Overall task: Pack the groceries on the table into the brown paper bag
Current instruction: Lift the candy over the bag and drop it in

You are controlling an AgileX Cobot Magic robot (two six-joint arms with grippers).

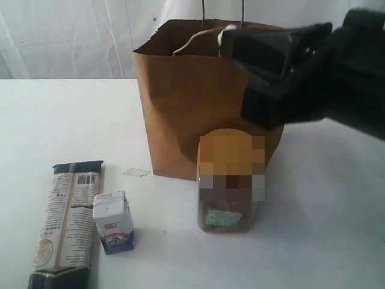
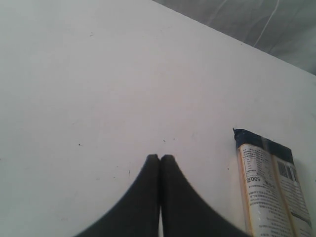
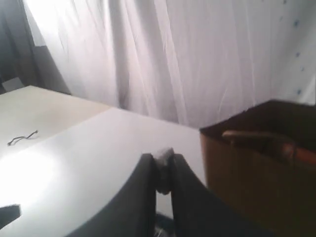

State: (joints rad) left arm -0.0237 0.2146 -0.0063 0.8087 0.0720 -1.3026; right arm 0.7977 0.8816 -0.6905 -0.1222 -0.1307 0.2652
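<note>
A white, softly pleated fabric curtain [image 3: 197, 59] is hung behind a broad flat white tabletop [image 1: 337, 241]. Light is let through the cloth, and a bright glare [image 3: 24, 177] is thrown on the surface.

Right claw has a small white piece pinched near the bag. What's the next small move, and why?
Probably ease the right claw a little further over the open mouth of the brown paper bag before releasing. The small white wrapped piece is pinched at its tips, and the right wrist view shows the bag's rim beside them, not under them, so letting go now might miss.
</note>
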